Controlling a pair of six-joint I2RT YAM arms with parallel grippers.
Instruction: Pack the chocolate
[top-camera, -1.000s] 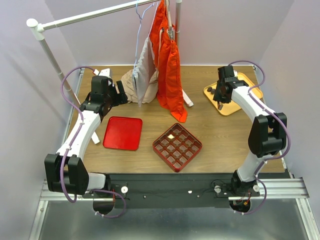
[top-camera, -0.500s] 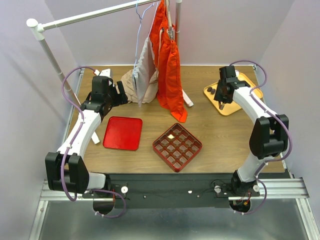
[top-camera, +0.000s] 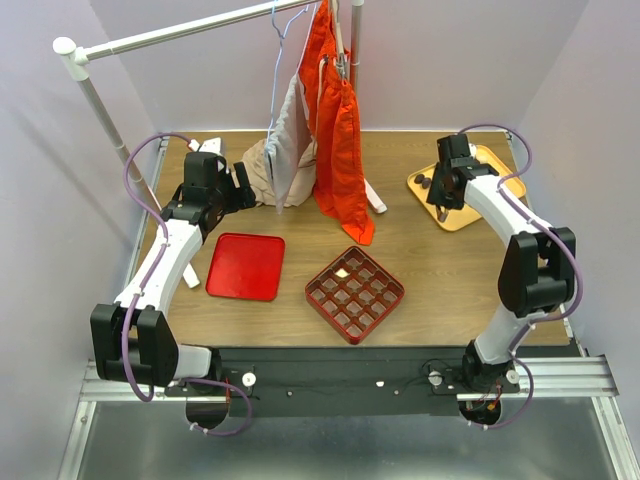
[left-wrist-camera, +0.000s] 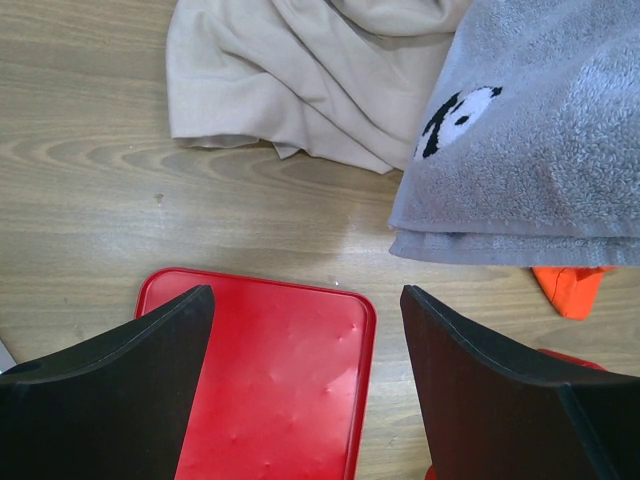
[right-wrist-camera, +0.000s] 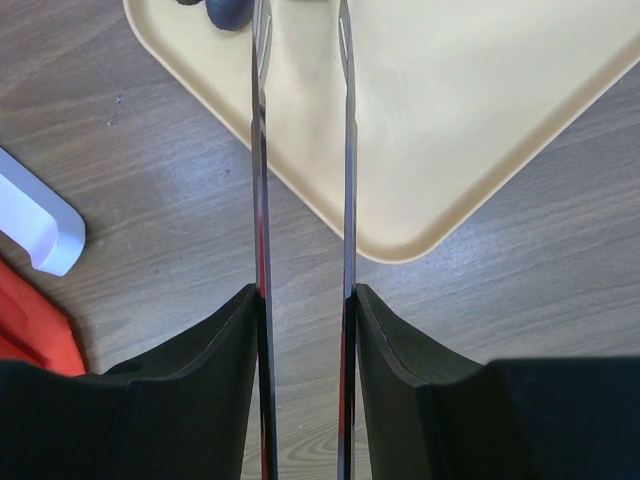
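The chocolate (right-wrist-camera: 228, 12) shows as dark lumps on the tray (right-wrist-camera: 450, 120). One lies just outside a blade of the right gripper (right-wrist-camera: 300, 15), near the tips, and another lies beside it at the picture's edge. The right jaws are released: two thin blades stand parallel with a narrow gap, and a dark lump shows between their tips. Nearer the wrist the tray's corner ends and the table (right-wrist-camera: 520, 300) runs under the blades. A white bar (right-wrist-camera: 40, 225) and an orange garment (right-wrist-camera: 20, 320) lie off to one side.

In the box (top-camera: 355, 293), well apart from both grippers, one pale lump (top-camera: 342, 272) sits in a far cell.

The left gripper (left-wrist-camera: 305, 295) hangs spread wide and empty above the lid (left-wrist-camera: 270, 390). Ahead of its jaws lie a beige cloth (left-wrist-camera: 300, 70) and a grey towel (left-wrist-camera: 540, 130).
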